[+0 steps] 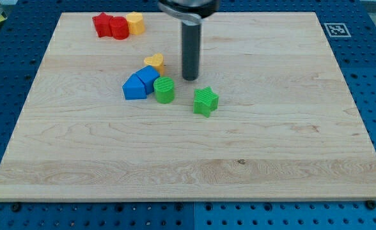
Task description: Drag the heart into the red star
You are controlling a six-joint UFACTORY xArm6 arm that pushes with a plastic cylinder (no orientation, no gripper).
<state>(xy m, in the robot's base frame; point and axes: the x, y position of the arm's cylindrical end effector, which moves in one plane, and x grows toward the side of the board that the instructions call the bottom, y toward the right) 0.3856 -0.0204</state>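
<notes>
The yellow heart lies on the wooden board, just above the blue blocks. The red star sits at the view's top left, touching a red cylinder, which touches a yellow hexagon block. My tip stands on the board to the right of the heart, a short gap away, and above the green star.
Two blue blocks sit together below the heart, with a green cylinder touching them on the right. The board rests on a blue perforated table. A marker tag is at the top right corner.
</notes>
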